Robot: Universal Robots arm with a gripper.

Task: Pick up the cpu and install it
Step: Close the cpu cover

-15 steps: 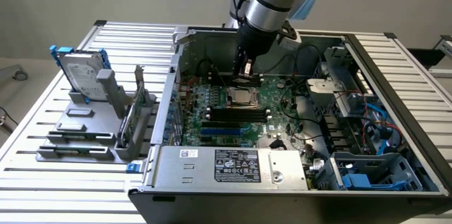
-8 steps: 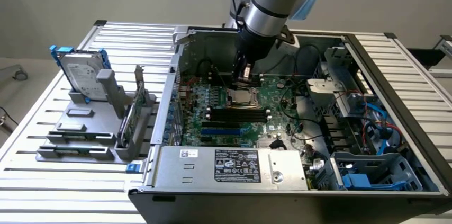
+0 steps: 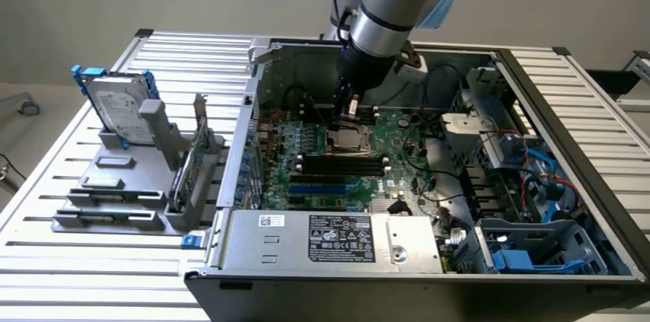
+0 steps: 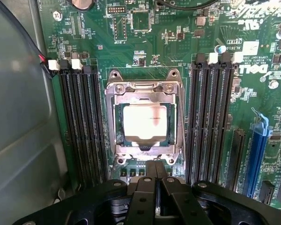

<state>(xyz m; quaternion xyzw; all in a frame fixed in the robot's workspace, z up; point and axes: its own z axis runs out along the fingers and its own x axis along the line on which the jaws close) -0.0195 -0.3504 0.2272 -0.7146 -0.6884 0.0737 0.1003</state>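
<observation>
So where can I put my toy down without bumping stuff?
Bare table slats lie in front of the grey rack, at the exterior view's lower left, and more behind the hard drive. Another strip runs beside the case, at that view's right. Inside the case is crowded: cables, motherboard, and the shut gripper above the cpu.

The slatted metal table [image 3: 71, 276] carries an open computer case [image 3: 406, 295] toward the exterior view's right and, just beside it on the left, a grey rack [image 3: 106, 215].
</observation>
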